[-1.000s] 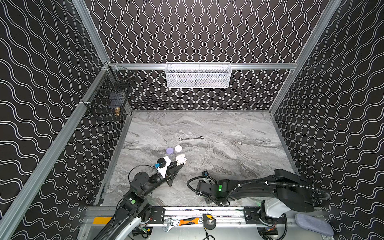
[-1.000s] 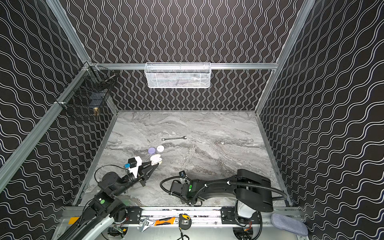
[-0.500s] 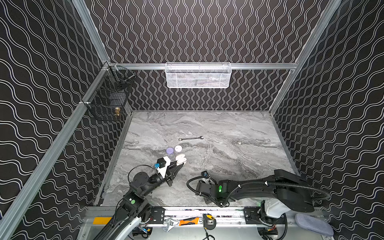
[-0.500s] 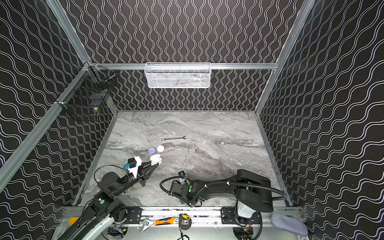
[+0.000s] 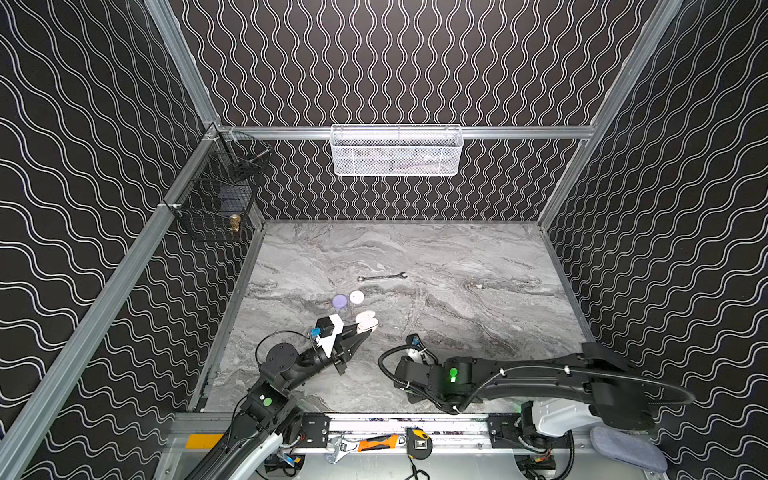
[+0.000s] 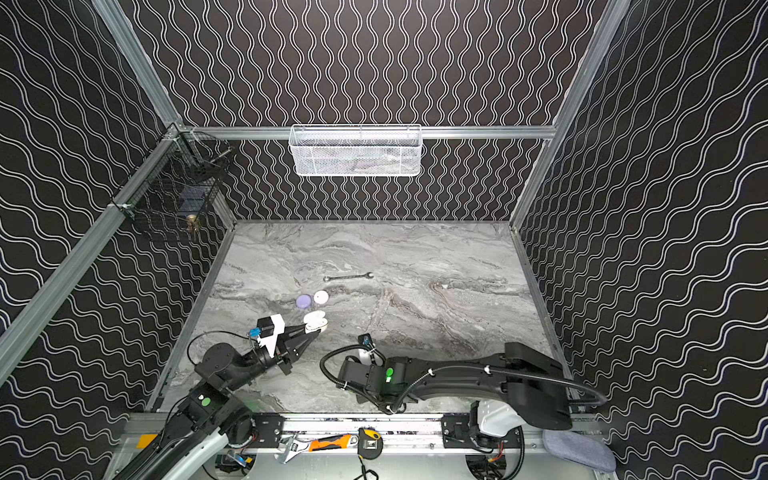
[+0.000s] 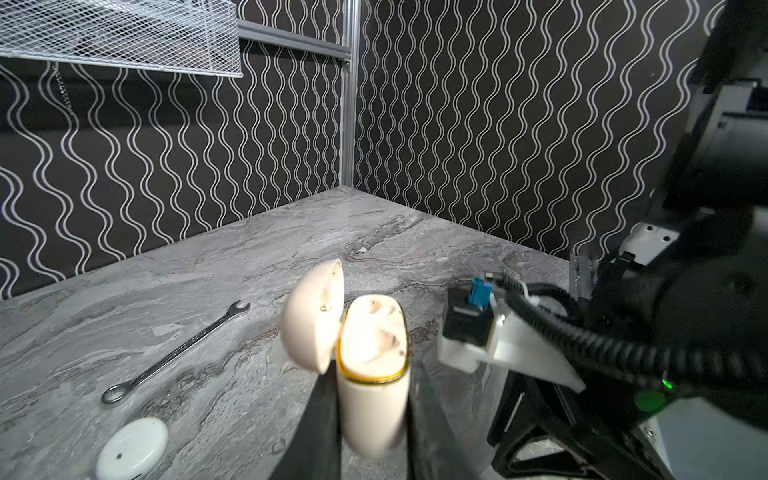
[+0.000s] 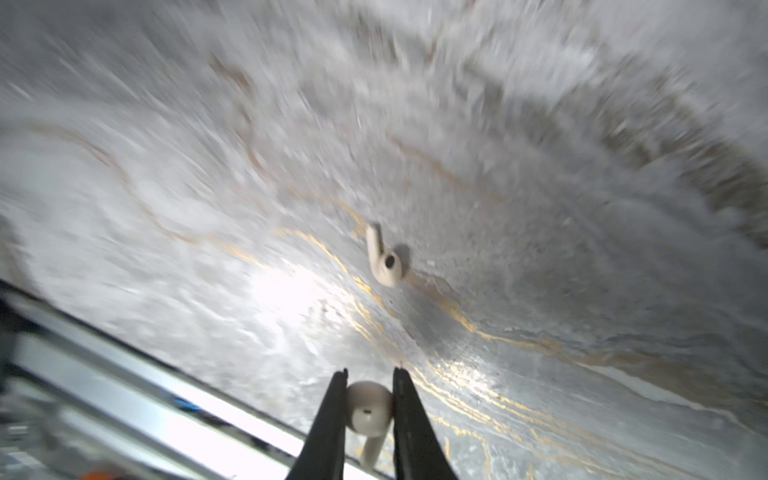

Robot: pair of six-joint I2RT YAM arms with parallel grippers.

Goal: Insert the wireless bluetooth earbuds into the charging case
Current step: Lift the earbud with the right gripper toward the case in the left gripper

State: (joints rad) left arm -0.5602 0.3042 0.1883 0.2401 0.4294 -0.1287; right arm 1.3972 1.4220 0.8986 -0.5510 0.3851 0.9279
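Observation:
My left gripper [image 7: 371, 376] is shut on the body of a cream charging case [image 7: 372, 399]. The case stands upright with its lid [image 7: 313, 316] swung open and its sockets showing. In both top views the case [image 5: 365, 322] [image 6: 314, 321] sits at the left gripper's tip, well above the table. My right gripper [image 8: 369, 374] is shut on the head of a cream earbud [image 8: 369, 405], whose stem points back between the fingers. A second cream earbud [image 8: 384, 259] lies on the marble ahead of it. In both top views the right arm [image 5: 453, 374] hides its own fingers.
A lavender round case [image 5: 340, 301] and a white round case [image 5: 356, 296] [image 7: 133, 446] lie just beyond the left gripper. A slim steel wrench [image 5: 381, 277] [image 7: 174, 353] lies farther back. A white mesh basket [image 5: 395, 151] and a black wire basket [image 5: 216, 195] hang on the walls.

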